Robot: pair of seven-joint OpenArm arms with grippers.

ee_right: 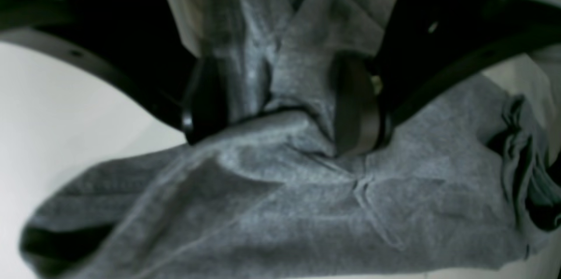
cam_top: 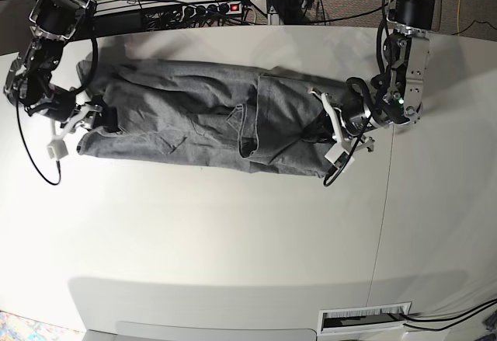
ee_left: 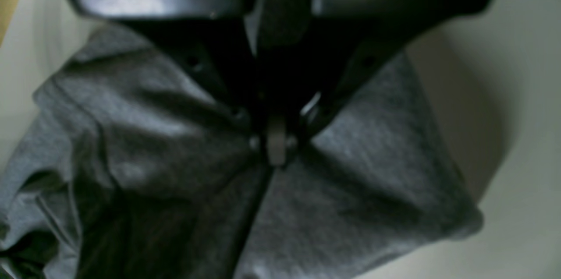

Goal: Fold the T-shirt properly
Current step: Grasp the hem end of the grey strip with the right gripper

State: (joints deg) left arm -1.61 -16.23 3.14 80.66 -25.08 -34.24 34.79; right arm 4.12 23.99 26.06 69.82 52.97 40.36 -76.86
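The grey T-shirt [cam_top: 178, 116] lies stretched sideways across the far half of the white table [cam_top: 233, 232], rumpled, with a flap folded over near its middle. At the shirt's right end my left gripper [cam_top: 328, 130] is shut on a pinch of the fabric. The left wrist view shows the gripper [ee_left: 276, 145] with its fingers pressed together and the T-shirt [ee_left: 372, 160] bunching away from them. At the shirt's left end my right gripper [cam_top: 81, 123] stands open. In the right wrist view that gripper [ee_right: 280, 104] has its fingers wide apart, and a fold of the T-shirt [ee_right: 263, 200] rises between them.
A power strip [cam_top: 203, 7] and tangled cables lie behind the table's far edge. A slot with a label [cam_top: 365, 319] sits at the near edge. Bare table surface stretches from the shirt toward the front.
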